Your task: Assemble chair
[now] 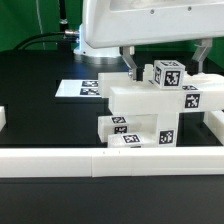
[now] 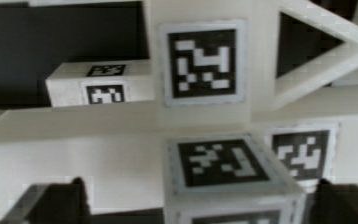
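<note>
I've got the chair (image 1: 150, 110) on screen, white all over, slabs and posts alike, and some of the faces I can make out carry a square tag: blocky black pattern on a white field. In the wrist view the tags (image 2: 202, 60) fill the picture, crisp black-and-white on the tall one, a bit blurred on the nearer ones, with white plastic all round them. The table (image 1: 40, 70) is flat black. The marker board (image 1: 85, 88) is white with black squares printed on it. The rail (image 1: 100, 160) in front is plain white, no pattern. The arm (image 1: 140, 25) is white too, its fingers (image 1: 133, 66) dark grey. The backdrop (image 1: 20, 25) is green
</note>
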`<action>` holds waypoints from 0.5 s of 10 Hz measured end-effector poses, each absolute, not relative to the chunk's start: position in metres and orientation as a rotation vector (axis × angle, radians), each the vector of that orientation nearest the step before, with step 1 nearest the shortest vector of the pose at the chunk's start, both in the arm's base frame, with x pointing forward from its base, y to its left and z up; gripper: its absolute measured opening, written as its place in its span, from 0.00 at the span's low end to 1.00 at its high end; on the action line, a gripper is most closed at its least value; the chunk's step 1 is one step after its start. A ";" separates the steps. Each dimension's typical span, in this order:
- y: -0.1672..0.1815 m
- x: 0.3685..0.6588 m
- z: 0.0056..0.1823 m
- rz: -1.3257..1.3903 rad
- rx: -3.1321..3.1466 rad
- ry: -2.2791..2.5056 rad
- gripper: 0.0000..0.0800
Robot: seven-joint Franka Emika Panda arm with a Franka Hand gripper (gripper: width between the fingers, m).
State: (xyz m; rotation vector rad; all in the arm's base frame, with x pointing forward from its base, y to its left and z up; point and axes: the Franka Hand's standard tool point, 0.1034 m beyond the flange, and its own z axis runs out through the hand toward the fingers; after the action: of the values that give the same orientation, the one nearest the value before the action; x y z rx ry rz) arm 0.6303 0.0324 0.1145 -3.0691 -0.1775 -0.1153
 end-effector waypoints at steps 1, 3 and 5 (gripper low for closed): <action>0.032 0.630 0.114 -0.115 -3.069 -0.178 0.68; 0.032 0.630 0.114 -0.113 -3.070 -0.133 0.35; 0.033 0.630 0.114 -0.112 -3.070 -0.094 0.35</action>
State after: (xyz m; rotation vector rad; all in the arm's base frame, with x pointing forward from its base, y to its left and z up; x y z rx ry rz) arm 0.6302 0.0326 0.1141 -3.0697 -0.0940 -0.1115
